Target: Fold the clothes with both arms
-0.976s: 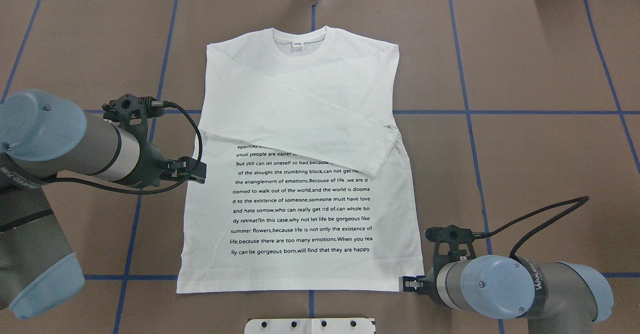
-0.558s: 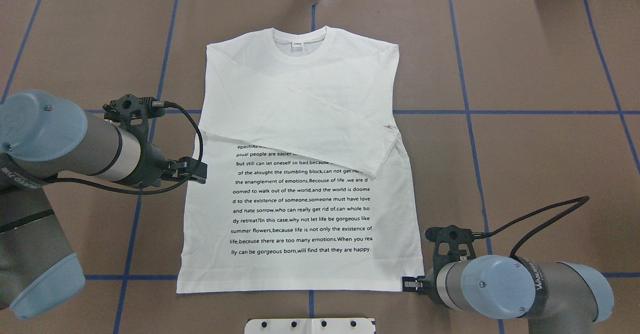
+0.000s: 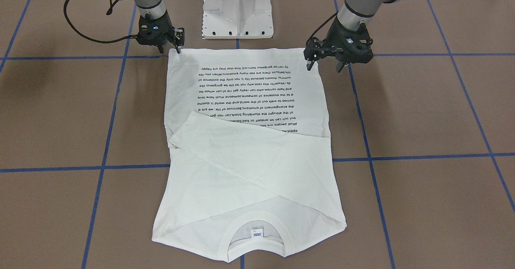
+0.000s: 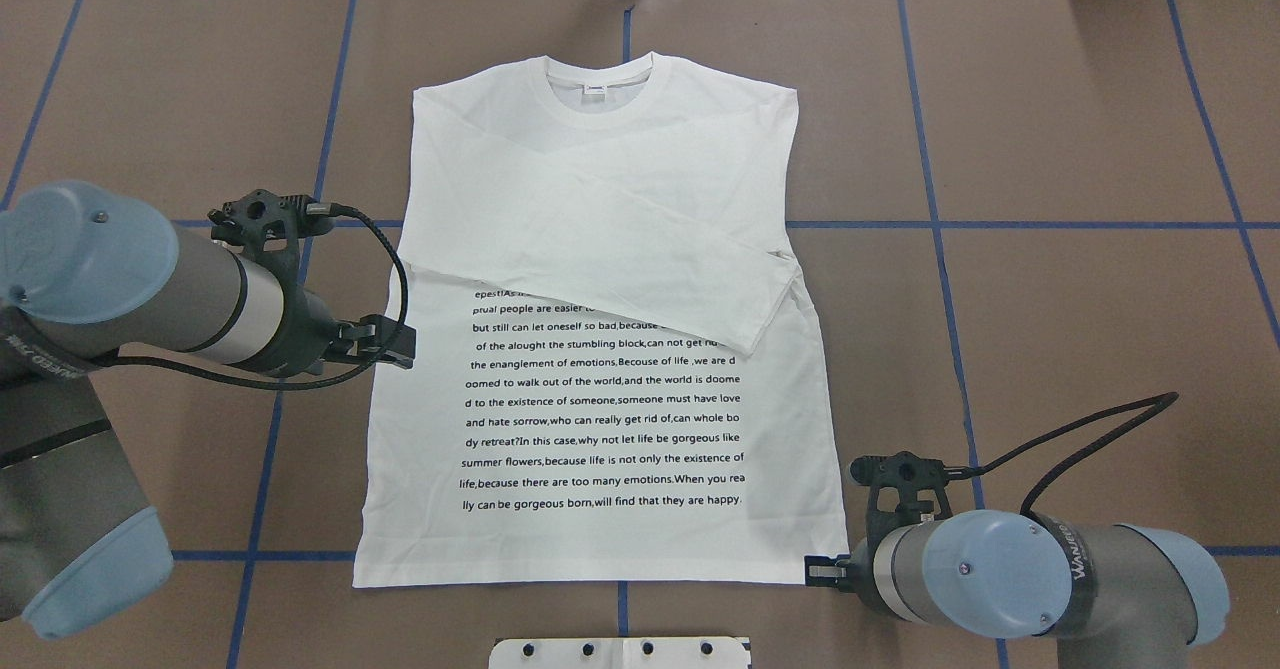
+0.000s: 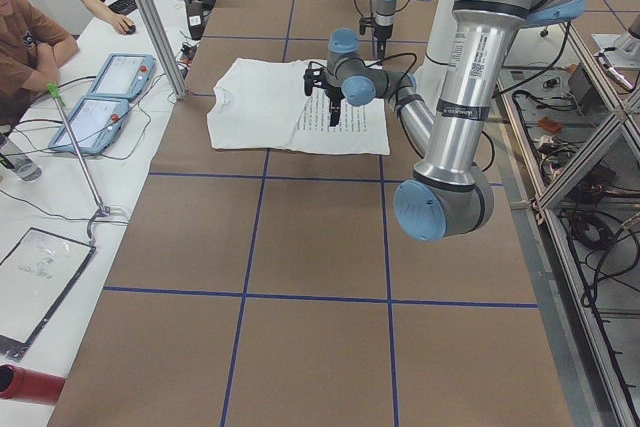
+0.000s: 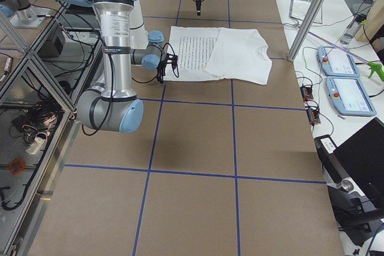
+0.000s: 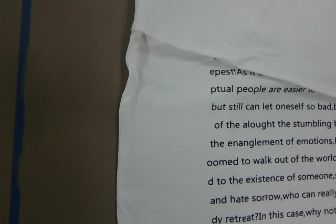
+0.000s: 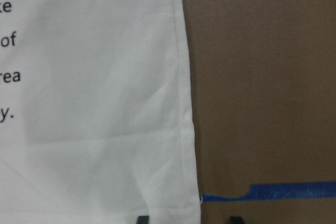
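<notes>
1. Left pincer: jaws spread, nothing in them. The overhead view puts it at the T-shirt's 9 o'clock edge, just below the folded sleeve. Its wrist view shows cloth and print from above with no fingertips in frame, so we judge it is hovering, not touching.
2. T-shirt: flat in the middle of the worktop, print side up, collar at 12 o'clock, hem at 6. Both sleeves are crossed over the chest. The top one runs from 10 down to 4 o'clock and covers the first lines of the text block. We read that as sleeves tucked so the body folds as a plain rectangle, with the body fold not yet done.
3. Right pincer: low at the hem corner, 5 o'clock, jaws spread. Its wrist view shows fingertips either side of the side edge, one over cloth and one over bare worktop, which is the stance for pinching that corner. We cannot tell whether the tips touch down.
4. Our call: a hem-to-collar fold needs both hem corners, so the left pincer belongs at 7 o'clock first. Lifting one corner alone would likely skew the fold.
</notes>
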